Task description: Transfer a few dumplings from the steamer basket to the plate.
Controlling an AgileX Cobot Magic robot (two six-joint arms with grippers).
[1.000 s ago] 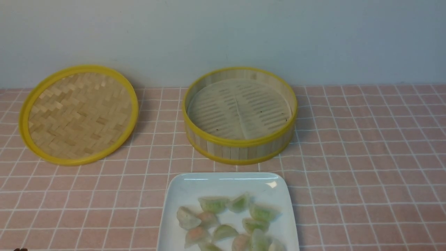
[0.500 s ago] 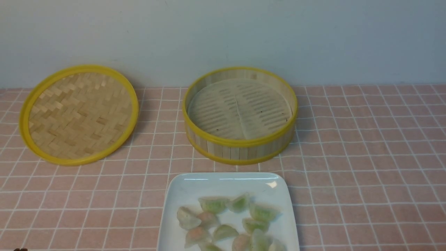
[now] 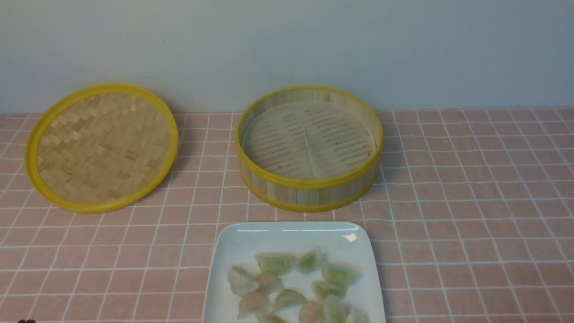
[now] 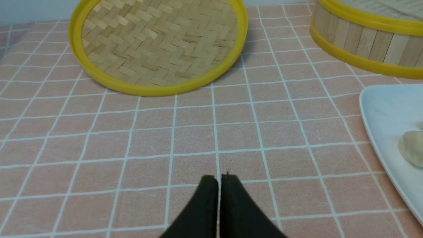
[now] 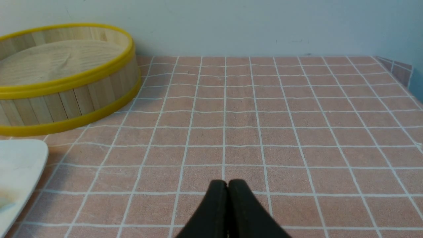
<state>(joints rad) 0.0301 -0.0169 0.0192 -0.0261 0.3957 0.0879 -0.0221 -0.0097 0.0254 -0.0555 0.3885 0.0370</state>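
From the front view you see the steamer basket (image 3: 308, 148) with only its slatted cream floor showing, and the woven bamboo lid (image 3: 102, 147) leaning against the wall well to its left on the pink tiled cloth (image 3: 471, 202). The white plate (image 3: 237, 244) sits just in front of the basket and carries the dumplings (image 3: 241, 280), small pale crescents with translucent skins, mixed among green-filled and pink-filled ones.

In your left wrist view, the left gripper (image 4: 218, 180) is clenched with nothing between its tips, hovering over bare cloth; one pale dumpling shows at the plate's edge.

In your right wrist view, the right gripper (image 5: 227, 185) is likewise pressed closed and holds nothing, beside the basket.
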